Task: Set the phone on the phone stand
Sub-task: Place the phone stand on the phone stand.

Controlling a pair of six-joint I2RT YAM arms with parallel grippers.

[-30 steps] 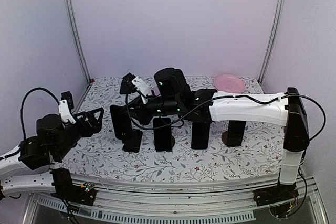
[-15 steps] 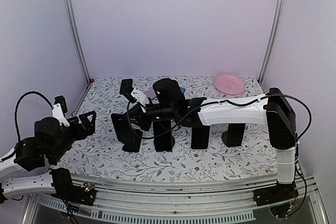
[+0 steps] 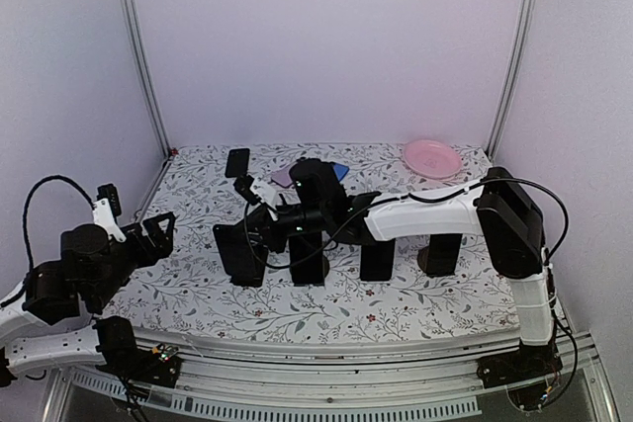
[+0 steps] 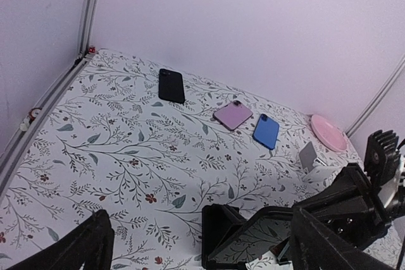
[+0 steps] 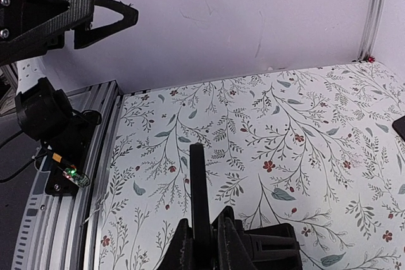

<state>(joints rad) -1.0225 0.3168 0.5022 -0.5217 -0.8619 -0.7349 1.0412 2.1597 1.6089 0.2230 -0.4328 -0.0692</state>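
Note:
My right gripper (image 3: 259, 234) reaches far left across the table, shut on a black phone (image 3: 228, 247). The phone stands upright at the left side of the leftmost black phone stand (image 3: 253, 267); I cannot tell whether it rests on it. In the right wrist view the phone (image 5: 198, 194) shows edge-on, clamped between the fingers (image 5: 184, 246). The left wrist view shows its glossy face (image 4: 272, 235) mirroring the floral cloth beside the stand (image 4: 220, 227). My left gripper (image 3: 156, 231) hangs open and empty at the table's left edge.
Three more black stands (image 3: 309, 260) (image 3: 377, 257) (image 3: 443, 252) line the front row. Black (image 3: 236, 162), pink (image 3: 282, 177) and blue (image 3: 338, 172) phones lie flat at the back. A pink plate (image 3: 431, 156) sits at the back right. Frame posts stand at both back corners.
The right arm moved lower, carrying the phone down to the leftmost stand. The left arm drew back toward the left edge.

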